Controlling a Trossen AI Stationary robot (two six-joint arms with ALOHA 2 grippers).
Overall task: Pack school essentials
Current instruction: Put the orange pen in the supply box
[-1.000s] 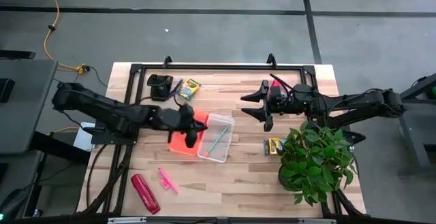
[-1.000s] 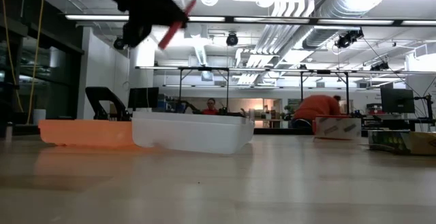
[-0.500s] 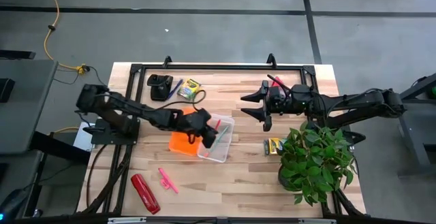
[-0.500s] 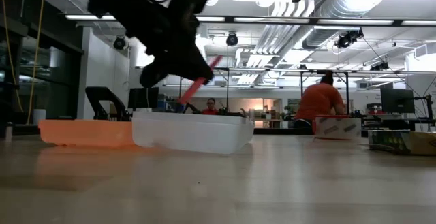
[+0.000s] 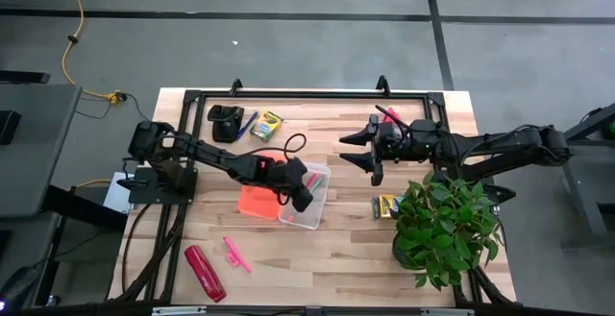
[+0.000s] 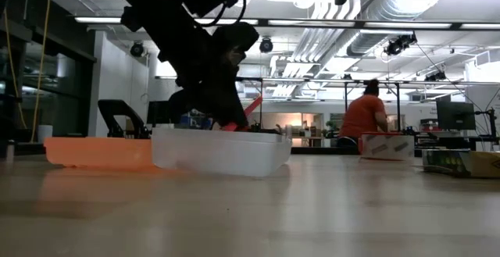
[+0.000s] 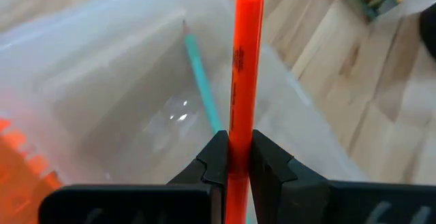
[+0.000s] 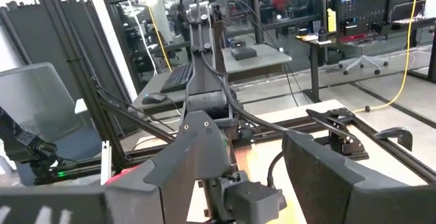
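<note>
Clamped tight in the left gripper (image 7: 238,157), an orange-red pencil (image 7: 243,67) pokes down over the clear plastic bin (image 5: 306,197), where a green pencil (image 7: 203,90) already lies. Farther right, the right gripper (image 5: 371,151) hovers spread open above the table (image 5: 327,258), holding nothing.

orange-red pencil (image 7: 243,74), teal-green pencil (image 7: 202,84), translucent white bin (image 5: 306,207), orange lid (image 5: 256,201), yellow-and-green crayon box (image 5: 266,124)
</note>
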